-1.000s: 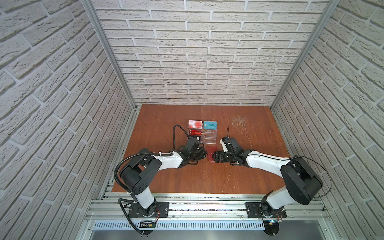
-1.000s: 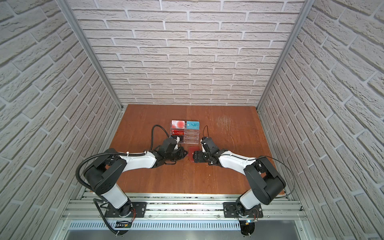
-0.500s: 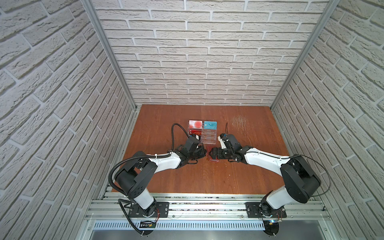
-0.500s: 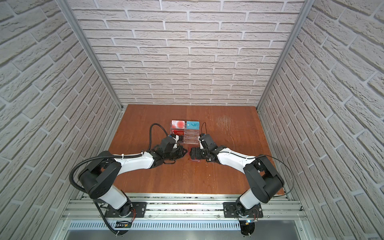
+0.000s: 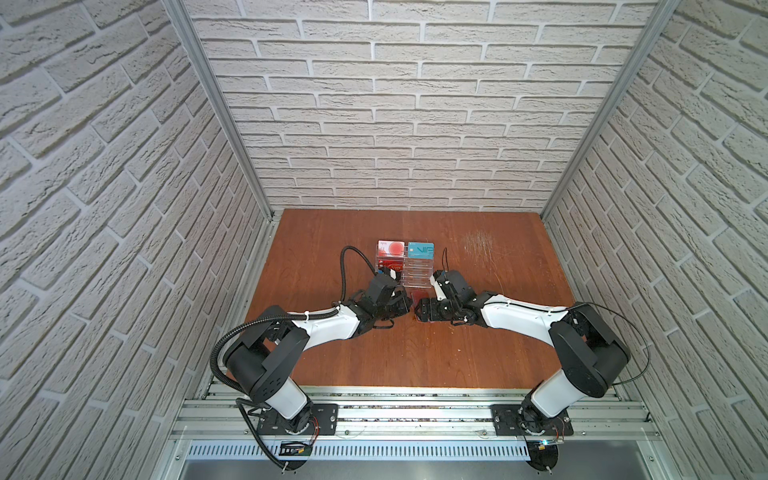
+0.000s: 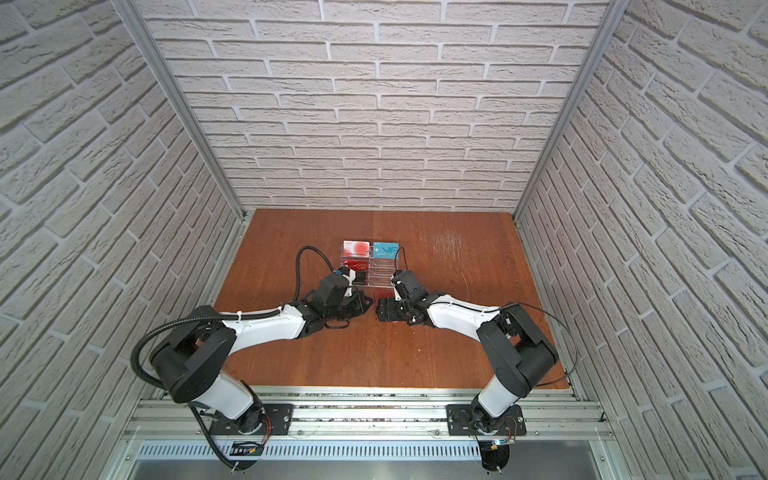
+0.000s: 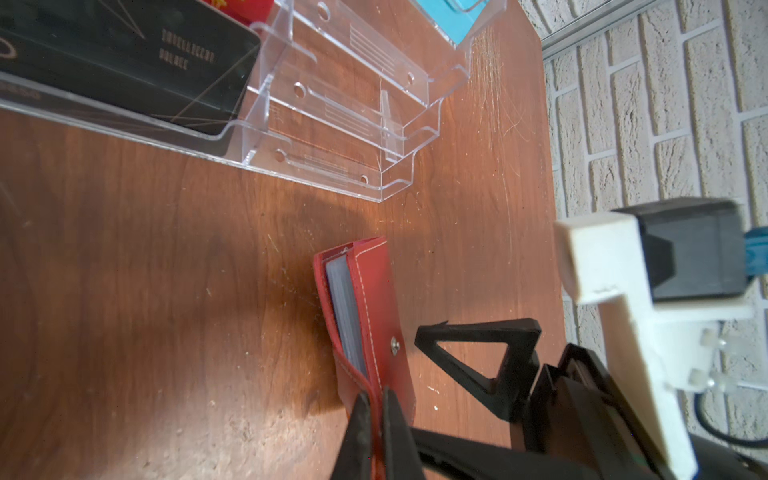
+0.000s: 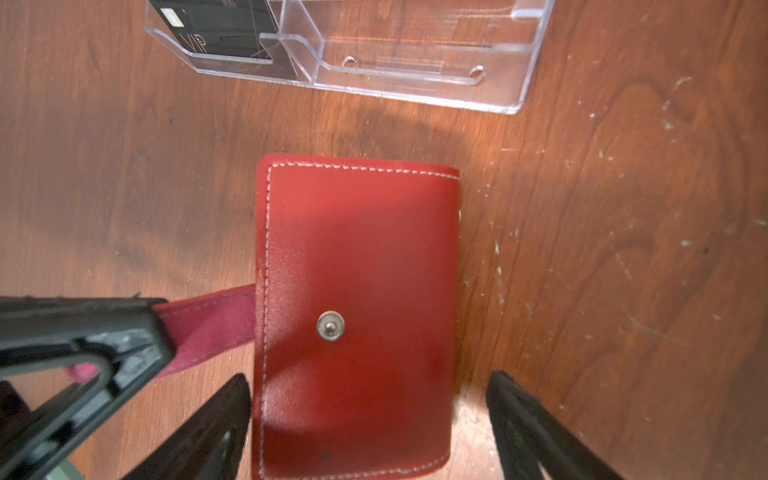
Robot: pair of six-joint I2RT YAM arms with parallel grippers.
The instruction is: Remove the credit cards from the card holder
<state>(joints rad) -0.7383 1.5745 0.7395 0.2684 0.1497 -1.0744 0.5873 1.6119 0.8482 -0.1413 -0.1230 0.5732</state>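
The card holder [image 8: 357,291], a red stitched wallet, lies closed on the wooden table between both grippers and shows in both top views [image 5: 417,297] [image 6: 380,296]. Its snap tab [image 8: 208,320] is undone and sticks out sideways. My left gripper [image 7: 376,392] is shut on that tab. My right gripper [image 8: 368,376] is open, with one finger on each side of the wallet's near end; the left-hand finger is close against it. Grey sleeve page edges [image 7: 345,316] show inside the holder. The credit cards in it are hidden.
A clear acrylic tiered stand [image 5: 409,270] stands just behind the wallet. It holds a red-and-white card [image 5: 390,248], a teal VIP card [image 5: 420,250], a red card and a black card [image 7: 124,54]. Brick walls enclose the table on three sides.
My right gripper has shifted slightly left over the wallet and its fingers have drawn in a little. My left gripper has kept its hold on the tab.
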